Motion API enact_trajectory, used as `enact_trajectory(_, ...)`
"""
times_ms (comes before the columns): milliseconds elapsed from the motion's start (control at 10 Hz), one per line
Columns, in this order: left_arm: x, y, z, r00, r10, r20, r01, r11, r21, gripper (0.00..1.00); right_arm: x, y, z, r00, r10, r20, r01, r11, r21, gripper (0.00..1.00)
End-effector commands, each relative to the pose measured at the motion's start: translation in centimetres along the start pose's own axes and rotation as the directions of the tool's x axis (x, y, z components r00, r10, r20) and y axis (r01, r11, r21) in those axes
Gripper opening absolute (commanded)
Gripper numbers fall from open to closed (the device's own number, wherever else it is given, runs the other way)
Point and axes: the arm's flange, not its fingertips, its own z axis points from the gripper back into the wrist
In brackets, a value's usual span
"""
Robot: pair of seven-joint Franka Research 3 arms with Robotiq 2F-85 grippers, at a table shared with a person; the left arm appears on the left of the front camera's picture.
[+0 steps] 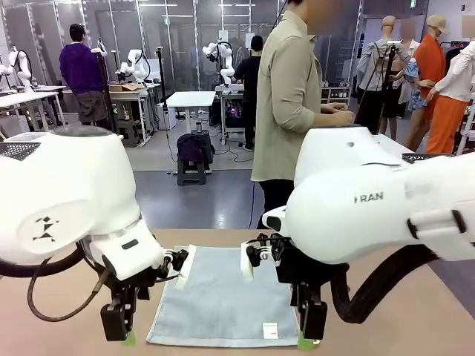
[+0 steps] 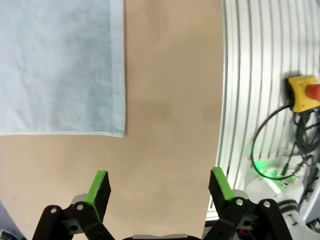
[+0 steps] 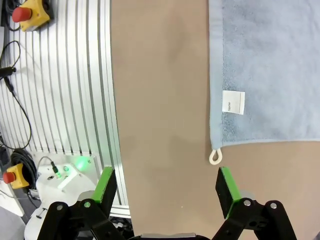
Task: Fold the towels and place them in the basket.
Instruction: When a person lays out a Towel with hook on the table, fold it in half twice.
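Note:
A light blue-grey towel (image 1: 223,297) lies flat on the tan table (image 1: 415,326), between my two arms. Its small white label (image 1: 270,329) sits near the near right corner. My left gripper (image 1: 119,330) hangs open just off the towel's near left corner (image 2: 117,131), above bare table. My right gripper (image 1: 310,330) is open too, over the table beside the near right corner, where a small white loop (image 3: 215,157) sticks out. In the right wrist view the label (image 3: 233,102) lies a little past the fingertips (image 3: 106,184). Nothing is between either pair of fingers.
A person (image 1: 289,104) in an olive shirt stands at the far side of the table, turned sideways. At the table's near edge runs a ribbed metal base (image 2: 250,100) with yellow emergency-stop boxes (image 3: 30,12) and cables.

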Motion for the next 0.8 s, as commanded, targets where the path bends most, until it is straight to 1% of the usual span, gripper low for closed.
enact_trajectory(0,-0.1,1.8,-2.7,1.000,-0.021,0.008,0.021,1.000,-0.010,1.00,0.4,-1.3,-1.9,1.000,0.022,0.011,-0.023,1.000,0.007,1.00)
enact_trajectory(200,0.0,2.7,-4.1,0.999,-0.045,0.007,0.045,0.999,-0.019,1.00,0.5,-1.8,-3.5,1.000,0.028,0.004,-0.028,1.000,0.005,1.00)
enact_trajectory(400,0.1,3.1,-5.0,0.999,-0.039,-0.001,0.039,0.999,-0.009,1.00,0.3,-2.1,-5.1,0.999,0.034,-0.001,-0.034,0.999,0.019,1.00)
enact_trajectory(500,0.2,3.3,-5.4,1.000,-0.012,-0.025,0.012,1.000,-0.019,1.00,0.1,-2.3,-5.5,1.000,0.025,-0.009,-0.025,0.999,0.032,1.00)
enact_trajectory(600,-0.1,2.5,-4.9,1.000,-0.025,-0.002,0.025,0.999,-0.040,1.00,0.5,-1.8,-4.1,1.000,0.005,-0.016,-0.004,1.000,0.023,1.00)
enact_trajectory(700,-0.1,2.5,-4.9,1.000,-0.025,-0.002,0.025,0.999,-0.040,1.00,0.5,-1.8,-4.1,1.000,0.005,-0.016,-0.004,1.000,0.023,1.00)
